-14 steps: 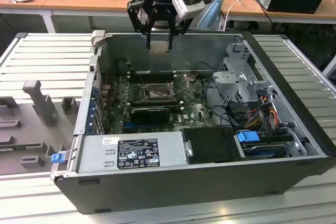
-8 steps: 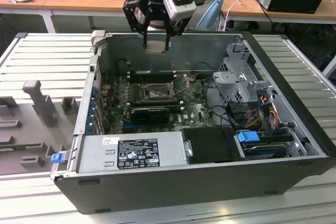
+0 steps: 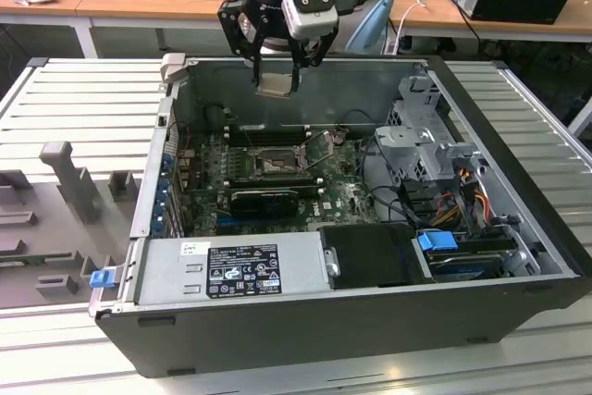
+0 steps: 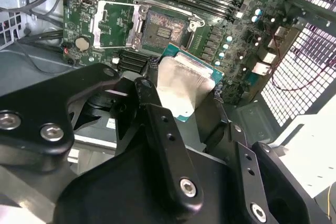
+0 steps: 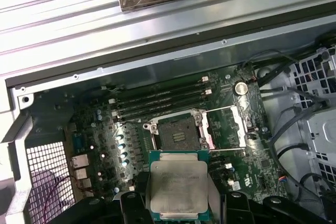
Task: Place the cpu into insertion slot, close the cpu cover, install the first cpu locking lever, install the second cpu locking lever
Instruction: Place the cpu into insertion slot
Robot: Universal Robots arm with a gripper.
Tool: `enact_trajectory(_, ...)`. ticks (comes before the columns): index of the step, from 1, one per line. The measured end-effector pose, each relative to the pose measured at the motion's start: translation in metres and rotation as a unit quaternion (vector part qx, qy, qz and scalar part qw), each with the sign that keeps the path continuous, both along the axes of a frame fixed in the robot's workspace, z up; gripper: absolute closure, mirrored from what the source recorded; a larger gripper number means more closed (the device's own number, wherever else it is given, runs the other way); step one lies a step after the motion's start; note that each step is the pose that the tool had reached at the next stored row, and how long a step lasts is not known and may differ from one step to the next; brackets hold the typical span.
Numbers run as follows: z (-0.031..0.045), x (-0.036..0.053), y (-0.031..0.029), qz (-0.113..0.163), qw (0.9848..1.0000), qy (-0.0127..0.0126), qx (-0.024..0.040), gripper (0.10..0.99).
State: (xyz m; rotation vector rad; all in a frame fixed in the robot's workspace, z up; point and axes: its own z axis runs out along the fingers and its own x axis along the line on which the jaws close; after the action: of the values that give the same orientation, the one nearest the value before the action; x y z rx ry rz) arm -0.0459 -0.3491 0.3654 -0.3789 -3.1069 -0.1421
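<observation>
The black two-fingered gripper (image 3: 277, 86) is clamped on the small, flat, square, silver-grey-topped cpu (image 5: 178, 187) and holds it in the air above the open dark metal computer case (image 3: 351, 326). The square black-framed insertion slot (image 5: 176, 132) lies bare, with the thin silver-grey metal cpu cover (image 5: 226, 127) swung open beside it. The placing step is in hand. Seating likely calls for squaring the chip over the socket and lowering it gently.

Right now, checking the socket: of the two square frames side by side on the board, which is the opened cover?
The cpu cover is the thin silver frame showing green board through its cut-out; the insertion slot beside it holds grey pins.
</observation>
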Motion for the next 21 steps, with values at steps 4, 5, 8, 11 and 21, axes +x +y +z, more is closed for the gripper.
enact_trajectory(4, -0.0002, 0.0, 0.0, -0.011, 0.9999, 0.0, 0.0, 0.561)
enact_trajectory(5, -0.0003, 0.0, 0.0, -0.017, 0.9999, 0.0, 0.0001, 0.561)
enact_trajectory(8, -0.0002, 0.0, 0.0, -0.026, 0.9997, -0.0001, 0.0, 0.561)
enact_trajectory(11, -0.0002, 0.0, 0.0, -0.032, 0.9995, -0.0001, 0.0, 0.561)
enact_trajectory(21, -0.0003, 0.0, 0.0, -0.052, 0.9986, -0.0001, 0.0001, 0.561)
